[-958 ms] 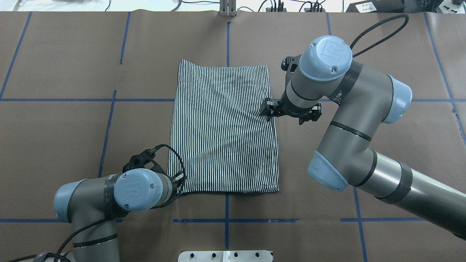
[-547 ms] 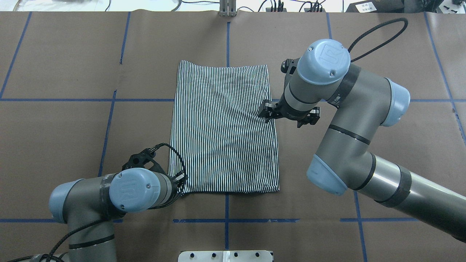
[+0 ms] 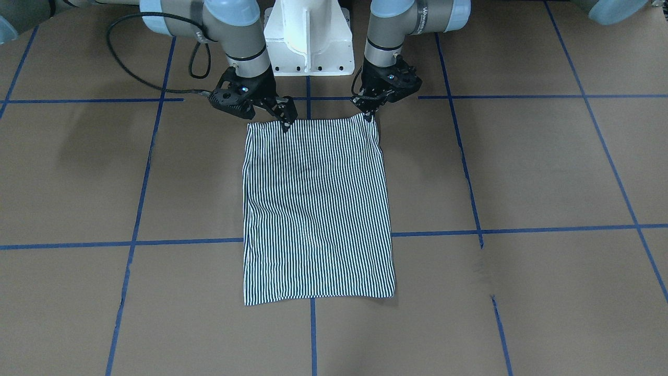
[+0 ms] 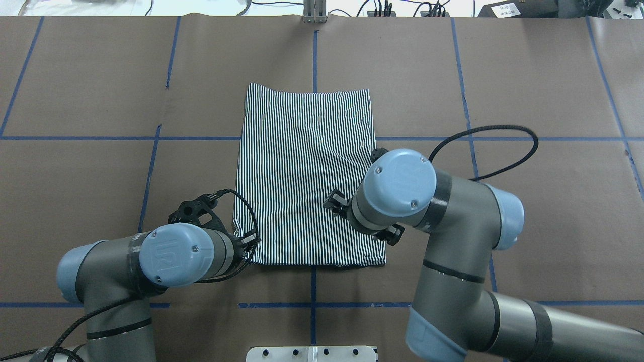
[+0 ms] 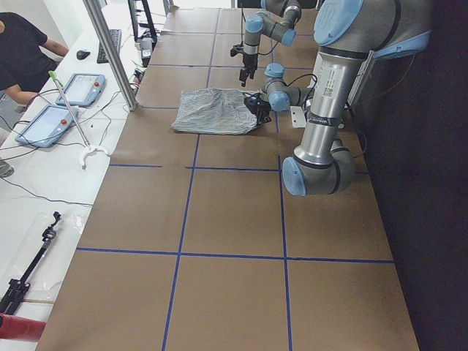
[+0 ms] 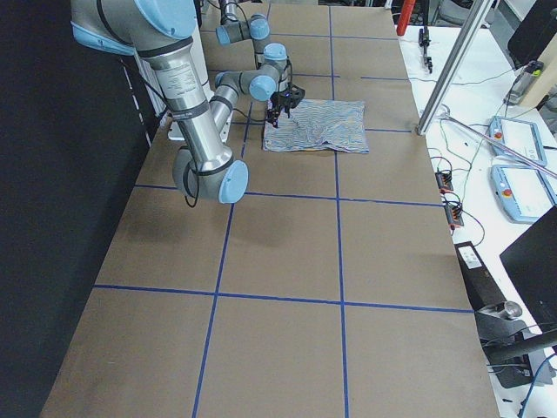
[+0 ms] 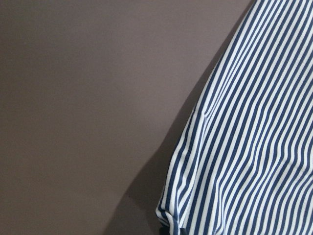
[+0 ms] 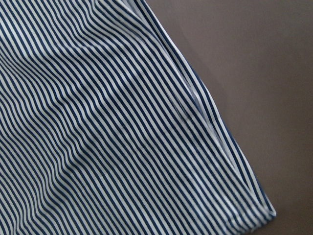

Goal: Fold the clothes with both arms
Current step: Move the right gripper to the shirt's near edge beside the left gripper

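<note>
1. Brown paper covers the table (image 4: 528,226), and your striped shirt (image 4: 307,176) lies mid-table, folded into a flat rectangle across a blue tape line (image 4: 201,138).
2. Your left gripper (image 3: 370,116) is at the shirt's left corner on the robot's side, fingers pinched on the cloth. That corner rides slightly above the paper, with a shadow under it.
3. Your right gripper (image 3: 288,121) hangs at the same near edge, a little in from the right corner, fingers spread and released.
4. The far edge lies flat, well apart from both grippers.
</note>
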Available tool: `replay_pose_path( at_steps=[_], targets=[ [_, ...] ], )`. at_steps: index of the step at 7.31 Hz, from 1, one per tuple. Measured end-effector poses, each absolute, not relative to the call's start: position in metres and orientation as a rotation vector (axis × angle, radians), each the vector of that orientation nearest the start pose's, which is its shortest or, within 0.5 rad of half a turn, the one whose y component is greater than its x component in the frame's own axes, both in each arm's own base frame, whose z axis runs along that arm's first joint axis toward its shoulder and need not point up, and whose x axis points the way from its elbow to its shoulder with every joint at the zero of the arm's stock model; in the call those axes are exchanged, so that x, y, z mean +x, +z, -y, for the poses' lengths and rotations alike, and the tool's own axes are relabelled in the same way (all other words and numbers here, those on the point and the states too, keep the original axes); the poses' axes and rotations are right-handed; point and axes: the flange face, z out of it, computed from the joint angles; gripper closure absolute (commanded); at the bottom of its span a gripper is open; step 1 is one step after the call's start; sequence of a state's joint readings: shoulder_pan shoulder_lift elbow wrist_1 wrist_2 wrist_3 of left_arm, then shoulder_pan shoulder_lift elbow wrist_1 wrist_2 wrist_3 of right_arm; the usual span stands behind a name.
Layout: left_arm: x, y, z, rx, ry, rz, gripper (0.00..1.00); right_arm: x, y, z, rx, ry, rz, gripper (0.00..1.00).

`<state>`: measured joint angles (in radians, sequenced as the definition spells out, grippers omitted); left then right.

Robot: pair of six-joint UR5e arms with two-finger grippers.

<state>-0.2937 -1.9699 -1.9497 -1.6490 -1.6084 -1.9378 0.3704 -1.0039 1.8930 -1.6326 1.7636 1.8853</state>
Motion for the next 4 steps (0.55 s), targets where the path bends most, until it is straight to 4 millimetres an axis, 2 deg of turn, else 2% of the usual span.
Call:
replay_pose_path(
  at_steps=[1,2,4],
  targets=[
    [0.521,0.268,0.295,-0.065,-0.604,-0.87,1.0,-0.548,0.21,0.306,-0.188,0.621,0.833,0.0],
    [0.521,0.268,0.296,-0.063,-0.604,-0.871,1.0,-0.562,0.211,0.292,-0.223,0.682,0.818,0.0],
    [0.52,0.267,0.297,-0.061,-0.606,-0.873,1.0,-0.587,0.212,0.281,-0.267,0.76,0.787,0.0]
  ],
)
